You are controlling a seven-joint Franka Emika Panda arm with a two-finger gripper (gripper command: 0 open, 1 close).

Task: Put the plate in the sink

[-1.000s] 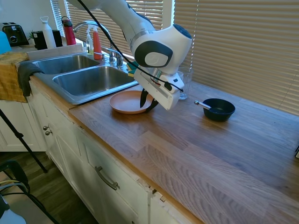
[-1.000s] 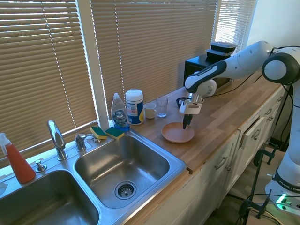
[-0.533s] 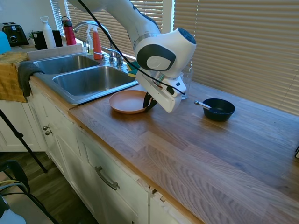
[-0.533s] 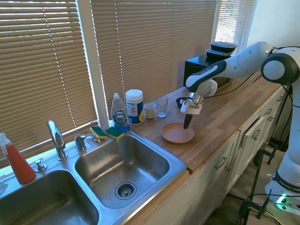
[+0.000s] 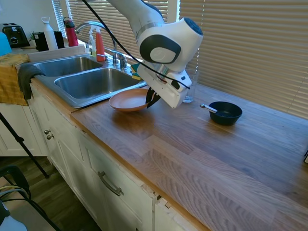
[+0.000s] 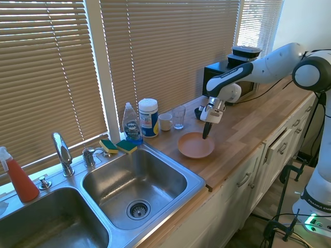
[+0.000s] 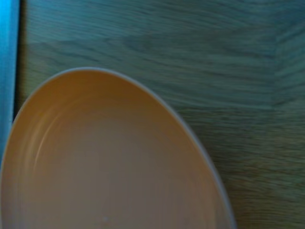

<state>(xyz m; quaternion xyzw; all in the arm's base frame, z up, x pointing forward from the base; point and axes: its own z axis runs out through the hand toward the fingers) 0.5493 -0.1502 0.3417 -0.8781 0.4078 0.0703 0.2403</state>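
The salmon-orange plate (image 5: 129, 101) (image 6: 195, 145) hangs a little above the wooden counter, tilted, with my gripper (image 5: 152, 98) (image 6: 206, 134) shut on its rim on the side away from the sink. The plate fills the lower left of the wrist view (image 7: 105, 162). The steel double sink (image 5: 91, 83) (image 6: 135, 180) lies just beside the plate, its near basin empty, with the curved chrome faucet (image 6: 61, 152) behind the divider.
A black bowl (image 5: 224, 113) with a spoon sits further along the counter. A glass (image 6: 179, 117), a cup (image 6: 165, 122), a wipes tub (image 6: 148, 117), a dish soap bottle (image 6: 132, 124) and sponges (image 6: 118, 146) line the window side. A cloth (image 5: 12, 79) drapes beyond the sink.
The gripper has closed on the plate's rim and lifted it off the counter, tilting it; a second ago the plate lay flat.
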